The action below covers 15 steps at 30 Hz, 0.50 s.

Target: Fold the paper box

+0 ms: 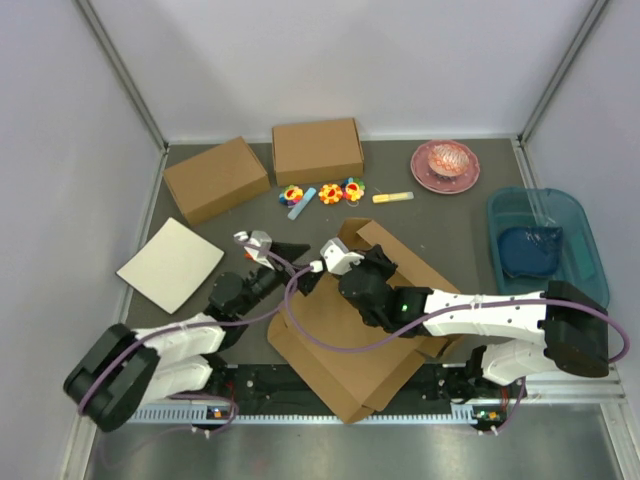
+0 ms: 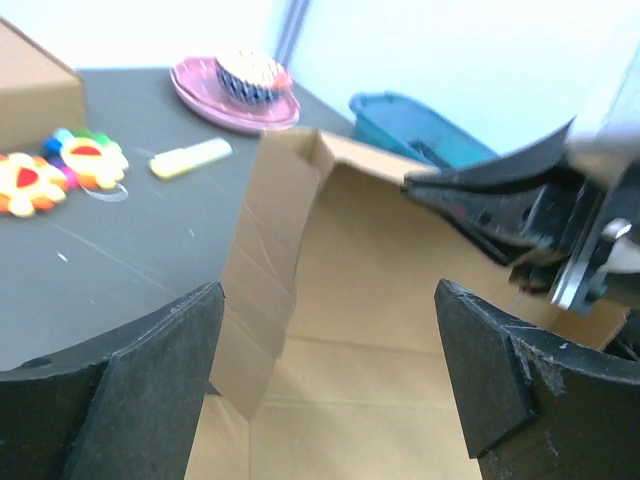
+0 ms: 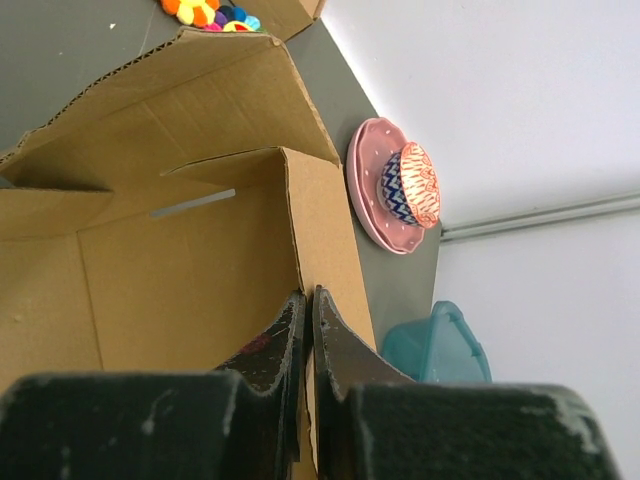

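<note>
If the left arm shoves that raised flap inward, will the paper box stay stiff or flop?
The paper box looks thin and creased, so its flap probably hinges easily. Light, it may slide unless the right gripper pins it.

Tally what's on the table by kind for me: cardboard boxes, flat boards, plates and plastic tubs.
Cardboard boxes: 3, the half-folded paper box and two closed boxes
Flat boards: 1, the off-white board
Plates: 2, the stacked pink plates
Plastic tubs: 1, the teal tub
Total: 7
</note>
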Available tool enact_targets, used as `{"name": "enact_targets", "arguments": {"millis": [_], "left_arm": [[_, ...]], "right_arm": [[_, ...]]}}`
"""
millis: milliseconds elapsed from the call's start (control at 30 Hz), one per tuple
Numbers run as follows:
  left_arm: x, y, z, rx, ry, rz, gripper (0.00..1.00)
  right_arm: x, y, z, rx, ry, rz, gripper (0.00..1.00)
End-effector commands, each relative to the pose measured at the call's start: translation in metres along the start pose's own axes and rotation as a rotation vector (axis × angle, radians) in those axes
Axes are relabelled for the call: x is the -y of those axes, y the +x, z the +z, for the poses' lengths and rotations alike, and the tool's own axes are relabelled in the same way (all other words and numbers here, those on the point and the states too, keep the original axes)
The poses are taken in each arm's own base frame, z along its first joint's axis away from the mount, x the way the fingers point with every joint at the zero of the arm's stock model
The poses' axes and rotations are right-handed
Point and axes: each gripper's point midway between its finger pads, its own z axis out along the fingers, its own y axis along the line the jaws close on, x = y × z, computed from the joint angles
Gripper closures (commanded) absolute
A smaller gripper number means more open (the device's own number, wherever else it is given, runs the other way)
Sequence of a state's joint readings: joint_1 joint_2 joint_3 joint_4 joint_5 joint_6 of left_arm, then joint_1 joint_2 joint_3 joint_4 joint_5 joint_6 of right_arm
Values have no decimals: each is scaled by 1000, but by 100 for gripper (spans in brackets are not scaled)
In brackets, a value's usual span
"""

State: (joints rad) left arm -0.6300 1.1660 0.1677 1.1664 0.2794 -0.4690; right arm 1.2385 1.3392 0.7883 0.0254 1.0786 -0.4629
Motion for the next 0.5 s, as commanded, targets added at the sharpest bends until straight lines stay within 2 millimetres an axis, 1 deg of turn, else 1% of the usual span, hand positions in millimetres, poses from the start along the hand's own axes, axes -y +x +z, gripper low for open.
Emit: {"name": "enact_targets", "arguments": {"millis": [0, 33, 67, 100, 133, 167, 200, 267, 300, 367, 400, 467], "left_arm": [[-24, -10, -10, 18, -157, 69, 9], [-29, -19, -10, 43, -199, 74, 9], [-34, -22, -10, 54, -231, 74, 9], [-42, -20, -12, 43, -271, 69, 9], [-49, -24, -9, 57, -317, 48, 10], [-62, -28, -10, 75, -393, 42, 10], [-68, -28, -8, 68, -422, 42, 11], [-78, -25, 2, 46, -459, 44, 12], [-82, -21, 11, 24, -464, 43, 12], [-80, -18, 23, 2, -437, 39, 12], [-85, -14, 31, -13, -441, 34, 12], [-87, -13, 39, -15, -437, 29, 12]], "right_arm": [[-12, -4, 0, 6, -52, -10, 100], [-12, -4, -1, 8, -51, -20, 100], [-12, -6, -2, 15, -51, -21, 100], [-13, -7, -3, 20, -53, -30, 100], [-13, -8, -4, 22, -55, -37, 100], [-14, -7, -4, 22, -54, -50, 100], [-16, -12, -6, 38, -50, -42, 100], [-20, -11, -7, 36, -39, -93, 100], [-21, -13, -8, 47, -36, -112, 100], [-27, -10, -8, 41, -28, -148, 100], [-29, -11, -8, 44, -25, -158, 100], [-33, -10, -10, 44, -23, -175, 100]]}}
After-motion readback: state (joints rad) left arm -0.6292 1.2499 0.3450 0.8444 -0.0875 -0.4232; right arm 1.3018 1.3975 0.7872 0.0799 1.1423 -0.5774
